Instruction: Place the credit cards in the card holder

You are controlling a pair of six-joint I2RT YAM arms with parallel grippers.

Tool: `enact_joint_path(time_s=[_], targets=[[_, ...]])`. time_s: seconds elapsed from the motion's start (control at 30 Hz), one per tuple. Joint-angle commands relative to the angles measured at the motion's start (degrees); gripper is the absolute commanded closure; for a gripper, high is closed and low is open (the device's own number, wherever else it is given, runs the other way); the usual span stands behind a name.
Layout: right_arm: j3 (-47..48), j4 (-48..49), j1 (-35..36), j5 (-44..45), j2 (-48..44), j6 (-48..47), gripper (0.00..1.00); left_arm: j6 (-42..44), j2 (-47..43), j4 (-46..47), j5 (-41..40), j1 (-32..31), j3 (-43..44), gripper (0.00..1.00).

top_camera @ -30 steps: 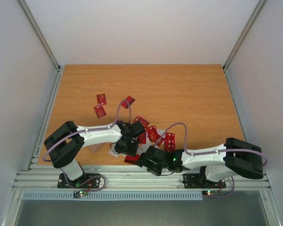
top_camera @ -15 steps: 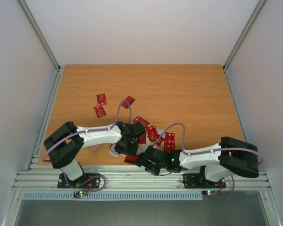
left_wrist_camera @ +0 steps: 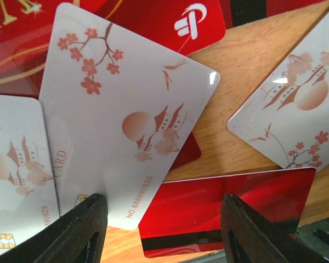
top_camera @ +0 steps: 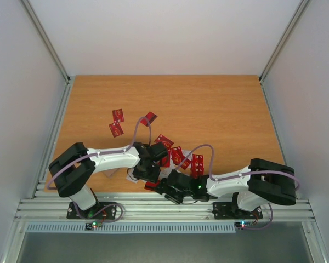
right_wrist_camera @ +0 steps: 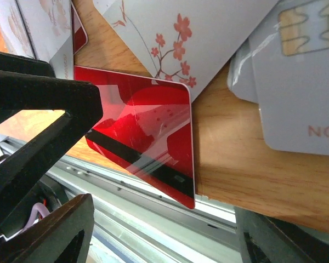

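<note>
Several red credit cards [top_camera: 177,155] lie scattered mid-table, and pale blossom-printed ones [left_wrist_camera: 126,109] lie face up under my left wrist. One red card with a black stripe [right_wrist_camera: 145,145] hangs over the table's near edge. My left gripper [left_wrist_camera: 164,235] hovers open just above this card [left_wrist_camera: 230,205], one finger over it, the other off its end, not touching it. My right gripper [right_wrist_camera: 164,235] is open, facing the card's overhanging corner from the rail side. In the top view the grippers [top_camera: 144,174] [top_camera: 160,188] almost meet. A tan patch, probably the card holder [top_camera: 110,173], peeks from under the left arm.
Three loose red cards [top_camera: 118,115] [top_camera: 115,130] [top_camera: 149,118] lie further back left. The metal rail [right_wrist_camera: 153,219] runs right below the table edge. The left gripper's black finger [right_wrist_camera: 38,104] crowds the right wrist view. White walls enclose the table.
My right arm has slid a little left toward the overhanging red card, and its jaws have narrowed slightly. The left arm has hardly moved.
</note>
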Motion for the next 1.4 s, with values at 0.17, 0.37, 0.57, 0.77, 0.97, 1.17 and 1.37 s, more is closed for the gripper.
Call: enact_joint_path(time_s=[0.17, 0.37, 0.57, 0.77, 0.97, 1.17, 1.37], targets=[[-0.84, 5.09, -0.24, -1.44, 3.85, 0.34, 0.38, -0.87, 0.8, 4.14, 6.46, -0.49, -5.51, 0.44], [0.03, 3.43, -0.87, -1.27, 3.08, -0.63, 0.46, -0.78, 0.47, 4.09, 6.9, -0.81, -6.22, 0.44], [0.19, 2.51, -1.08, -1.42, 2.1, -1.08, 0.54, -0.28, 0.94, 4.1, 6.9, -0.92, -6.09, 0.45], [1.52, -1.23, -1.27, -1.13, -0.37, -3.28, 0.64, 0.13, 1.38, 4.15, 7.01, -0.92, -5.37, 0.45], [4.72, -7.11, -1.27, -1.25, -1.94, -5.83, 0.69, 0.74, 1.88, 3.58, 6.65, -0.92, -4.6, 0.45], [5.63, -8.38, -1.67, -1.44, -1.86, -6.62, 0.74, 1.06, 1.67, 2.75, 6.04, -0.92, -3.9, 0.45], [5.72, -8.83, -2.21, -1.48, -2.33, -7.14, 0.87, 1.15, 1.31, 1.97, 6.02, -0.92, -2.94, 0.45]])
